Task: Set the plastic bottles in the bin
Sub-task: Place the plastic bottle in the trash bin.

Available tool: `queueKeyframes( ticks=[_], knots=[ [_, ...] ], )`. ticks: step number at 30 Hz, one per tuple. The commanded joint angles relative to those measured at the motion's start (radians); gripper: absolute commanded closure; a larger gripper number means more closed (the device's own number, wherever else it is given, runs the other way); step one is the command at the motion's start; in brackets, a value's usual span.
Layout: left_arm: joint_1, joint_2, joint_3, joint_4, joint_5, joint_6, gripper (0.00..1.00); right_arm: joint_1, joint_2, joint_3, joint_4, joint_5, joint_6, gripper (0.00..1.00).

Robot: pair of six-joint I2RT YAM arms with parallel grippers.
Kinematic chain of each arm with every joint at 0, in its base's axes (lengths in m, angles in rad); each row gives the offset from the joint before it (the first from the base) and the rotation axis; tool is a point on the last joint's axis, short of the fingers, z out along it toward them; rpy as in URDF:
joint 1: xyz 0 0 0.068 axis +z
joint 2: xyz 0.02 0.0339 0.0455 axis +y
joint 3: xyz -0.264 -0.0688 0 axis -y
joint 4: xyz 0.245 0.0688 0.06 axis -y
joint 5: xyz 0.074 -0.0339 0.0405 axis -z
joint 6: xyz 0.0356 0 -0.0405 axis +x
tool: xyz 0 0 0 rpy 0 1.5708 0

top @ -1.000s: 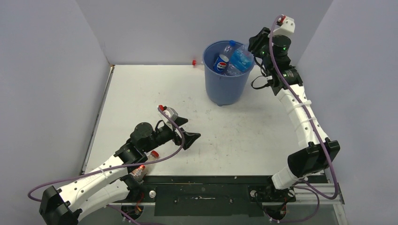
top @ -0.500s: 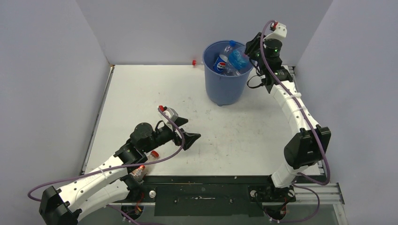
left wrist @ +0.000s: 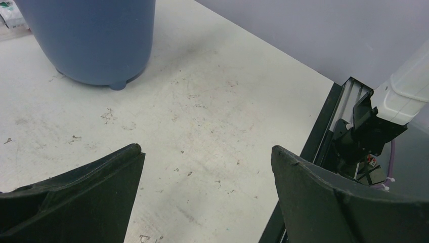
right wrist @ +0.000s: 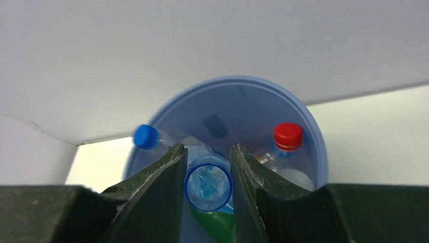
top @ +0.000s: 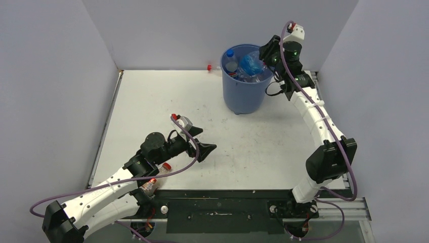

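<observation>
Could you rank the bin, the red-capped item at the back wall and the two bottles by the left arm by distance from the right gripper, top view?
From the right gripper:
1. Bin, directly beneath it.
2. Red-capped item, back wall, left of the bin.
3. Two bottles, near edge, far left.

Blue bin (right wrist: pixel 238 104), red-capped bottle (right wrist: pixel 284 154), blue-tinted bottle (right wrist: pixel 208 184)

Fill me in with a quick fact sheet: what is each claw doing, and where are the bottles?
Right gripper: shut on a clear bottle, over the bin
Left gripper: open, empty, above the table
Inside the bin: blue-capped bottle, red-capped bottle
Outside the bin: two loose bottles beneath the left arm
</observation>
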Motion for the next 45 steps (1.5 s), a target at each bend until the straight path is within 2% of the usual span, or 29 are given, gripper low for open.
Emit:
queueKeyframes(
  ticks=[1,5,14,21,26,29,40,43,45],
  knots=[
    [-0.006,0.001,0.051,0.017,0.002,0.013,0.04,0.076,-0.077,0.131,-0.011,-0.008,-0.013,0.95],
    [-0.006,-0.002,0.051,0.014,-0.001,0.015,0.04,0.124,-0.054,0.160,-0.037,0.024,-0.054,0.95],
    [-0.020,-0.010,0.054,0.002,-0.013,0.028,0.04,0.107,0.012,0.119,-0.058,0.013,-0.085,0.95],
    [-0.023,-0.010,0.056,-0.001,-0.012,0.032,0.04,0.049,-0.071,0.073,0.028,0.011,-0.041,0.95],
    [-0.024,-0.008,0.056,0.001,-0.009,0.032,0.04,0.006,-0.146,0.010,0.121,0.115,-0.048,0.95],
    [-0.023,-0.005,0.056,0.001,-0.010,0.032,0.04,-0.011,-0.162,-0.076,0.277,0.135,-0.054,0.95],
    [-0.026,-0.006,0.056,-0.007,-0.020,0.044,0.04,-0.025,-0.051,-0.213,0.532,-0.010,-0.061,0.95],
    [-0.025,-0.003,0.058,-0.007,-0.012,0.043,0.04,-0.026,-0.010,-0.199,0.506,-0.076,-0.087,0.95],
    [-0.026,-0.001,0.060,-0.007,-0.006,0.040,0.04,-0.026,0.049,-0.124,0.400,-0.112,-0.109,0.95]
  ],
)
